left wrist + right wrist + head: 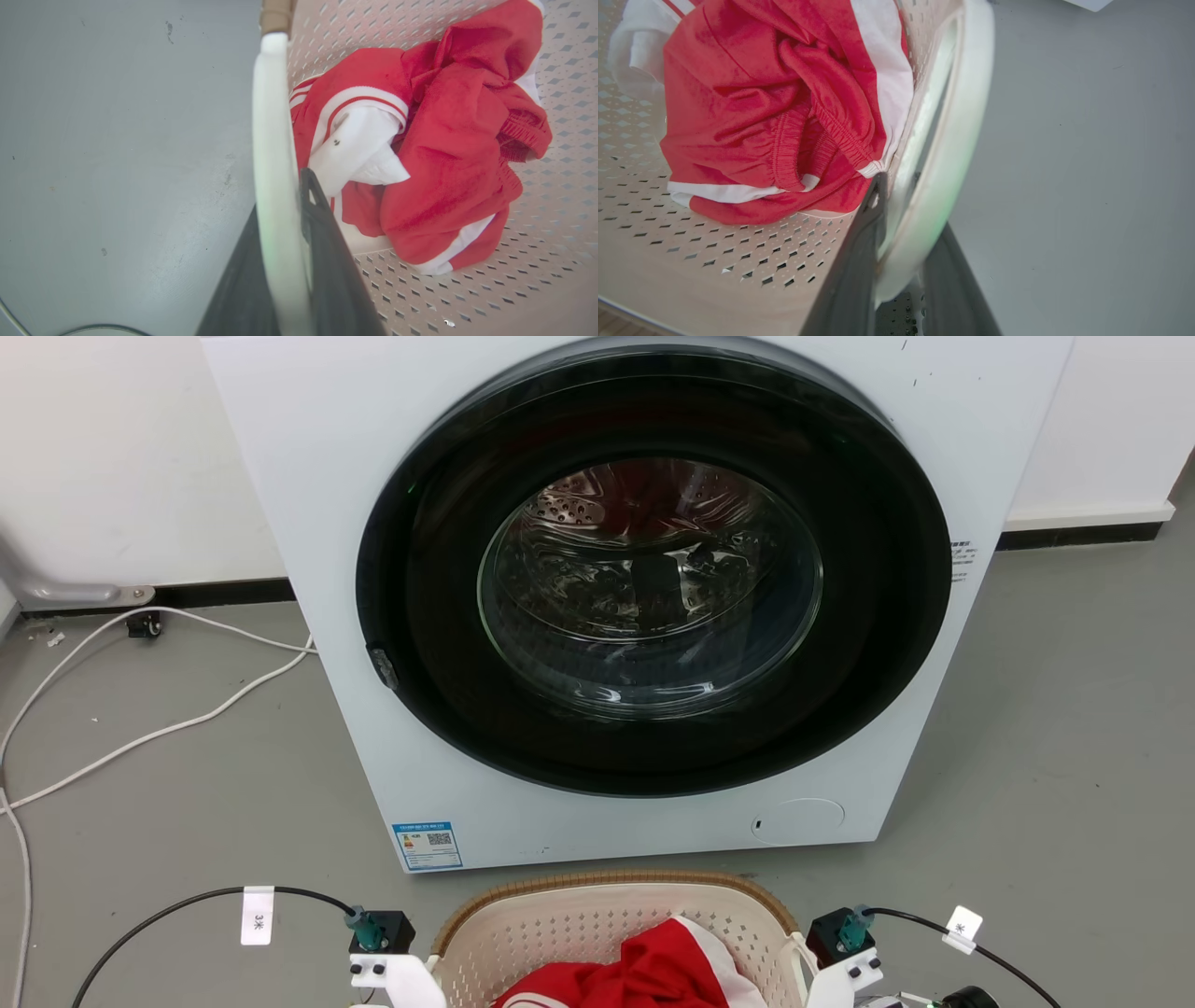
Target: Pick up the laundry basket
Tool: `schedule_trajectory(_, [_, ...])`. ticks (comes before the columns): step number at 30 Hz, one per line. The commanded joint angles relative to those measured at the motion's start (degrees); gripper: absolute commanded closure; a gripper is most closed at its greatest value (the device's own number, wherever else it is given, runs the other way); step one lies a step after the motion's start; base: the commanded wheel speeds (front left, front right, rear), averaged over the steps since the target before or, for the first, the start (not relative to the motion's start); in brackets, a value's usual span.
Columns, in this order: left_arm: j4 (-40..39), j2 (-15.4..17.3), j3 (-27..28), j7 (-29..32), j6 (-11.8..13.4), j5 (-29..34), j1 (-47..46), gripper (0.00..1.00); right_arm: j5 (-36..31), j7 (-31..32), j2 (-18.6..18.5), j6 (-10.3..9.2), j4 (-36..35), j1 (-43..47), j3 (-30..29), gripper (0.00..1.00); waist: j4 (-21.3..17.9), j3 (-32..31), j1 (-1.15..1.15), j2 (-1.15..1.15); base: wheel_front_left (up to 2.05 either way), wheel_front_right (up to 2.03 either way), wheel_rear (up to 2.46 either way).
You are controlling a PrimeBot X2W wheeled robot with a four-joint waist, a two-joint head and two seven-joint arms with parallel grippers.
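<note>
The laundry basket (597, 922) is cream with perforated walls and a brown woven rim, low in the head view in front of the washing machine. Red and white clothes (644, 975) lie inside it. My left gripper (280, 196) has its dark fingers on either side of the basket's white left handle (273, 116), closed against it. My right gripper (910, 205) grips the white right handle (966, 93) the same way. In the head view the left gripper (397, 980) and right gripper (840, 975) flank the basket, their fingertips hidden below the frame.
A white washing machine (308, 523) with a closed dark round door (653, 569) stands just beyond the basket. White cables (140, 737) trail over the grey floor at left. Black cables (168, 907) run to each wrist. Bare floor lies on both sides.
</note>
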Motion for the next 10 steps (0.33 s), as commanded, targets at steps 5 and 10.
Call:
schedule_trajectory(5, [-0.1,0.5,-0.6,-0.3,-0.4,-0.3,-1.0,1.0,-0.1,-0.3,-0.3,0.0,0.4,0.1,0.3,1.0,0.0,0.0,0.0,0.0,0.0,0.0,0.0])
schedule_trajectory(10, [-0.1,0.5,-1.0,-0.4,-0.4,-0.7,-1.2,1.0,0.0,-0.3,-0.3,0.0,0.4,0.0,0.3,1.0,0.0,0.1,0.0,0.0,0.0,0.0,0.0])
